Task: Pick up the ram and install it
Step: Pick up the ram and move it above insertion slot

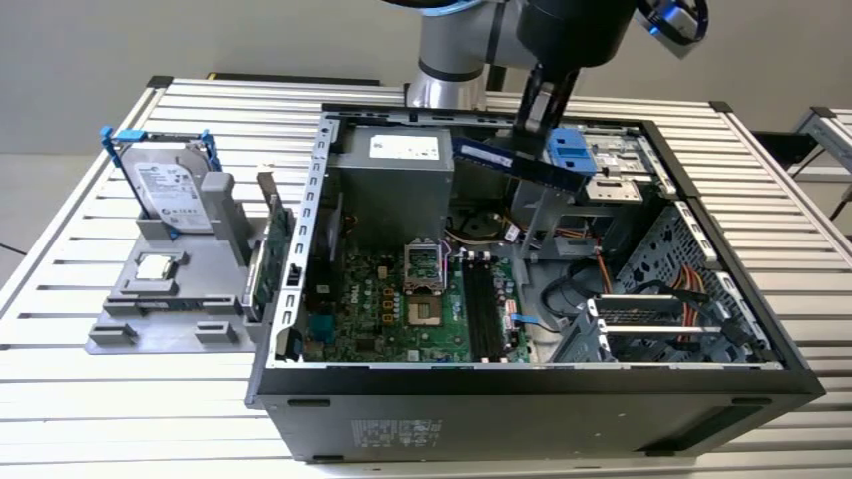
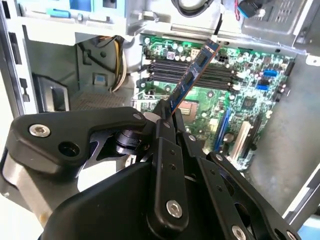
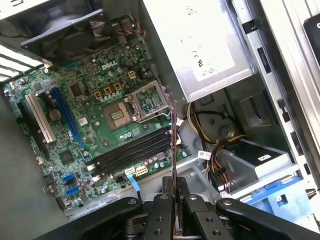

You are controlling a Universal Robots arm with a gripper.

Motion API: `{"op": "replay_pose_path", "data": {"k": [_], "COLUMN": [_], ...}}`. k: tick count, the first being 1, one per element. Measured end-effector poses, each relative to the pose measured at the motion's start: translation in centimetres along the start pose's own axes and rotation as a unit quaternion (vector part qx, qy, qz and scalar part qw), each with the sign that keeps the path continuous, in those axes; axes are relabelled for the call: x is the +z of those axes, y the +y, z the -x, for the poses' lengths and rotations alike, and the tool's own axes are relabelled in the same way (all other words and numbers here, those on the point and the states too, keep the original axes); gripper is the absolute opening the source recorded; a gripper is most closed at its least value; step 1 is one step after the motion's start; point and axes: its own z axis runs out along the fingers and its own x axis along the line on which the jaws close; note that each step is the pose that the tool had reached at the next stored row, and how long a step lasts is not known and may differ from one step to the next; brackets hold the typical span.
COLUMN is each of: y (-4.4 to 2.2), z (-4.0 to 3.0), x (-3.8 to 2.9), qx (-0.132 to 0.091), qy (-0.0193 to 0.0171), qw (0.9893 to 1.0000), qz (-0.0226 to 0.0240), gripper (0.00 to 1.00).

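The ram (image 1: 513, 163) is a thin dark blue stick held in the air over the open computer case (image 1: 533, 399), near its back. My gripper (image 1: 540, 133) comes down from above and is shut on it. In the second wrist view the ram (image 2: 192, 75) juts out from the gripper (image 2: 169, 112) towards the motherboard. In the first wrist view the ram (image 3: 174, 145) shows edge-on, rising from the gripper (image 3: 174, 197). The long black memory slots (image 1: 482, 309) lie on the green motherboard below, well apart from the stick, and also show as slots (image 2: 190, 70) and slots (image 3: 135, 150).
A grey power supply (image 1: 393, 180) sits at the case's back, beside the held stick. Cables and drive cages (image 1: 665, 299) fill the case towards the exterior view's right. On the exterior view's left a grey holder (image 1: 160, 329) carries a hard drive (image 1: 174, 195) and a green card (image 1: 273, 259).
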Motion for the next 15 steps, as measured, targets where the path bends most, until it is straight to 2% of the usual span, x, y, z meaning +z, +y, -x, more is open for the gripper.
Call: {"op": "replay_pose_path", "data": {"k": [3, 7, 11, 15], "y": [0.0, 0.0, 0.0, 0.0], "z": [0.0, 0.0, 0.0, 0.0], "x": [0.0, -0.01, 0.0, 0.0], "qx": [0.023, 0.053, 0.081, 0.108], "qy": [-0.0004, -0.0008, -0.0013, -0.0017], "qw": [0.9997, 0.9986, 0.9967, 0.9942], "qz": [-0.0011, -0.0025, -0.0037, -0.0049], "gripper": [0.0, 0.0, 0.0, 0.0]}}
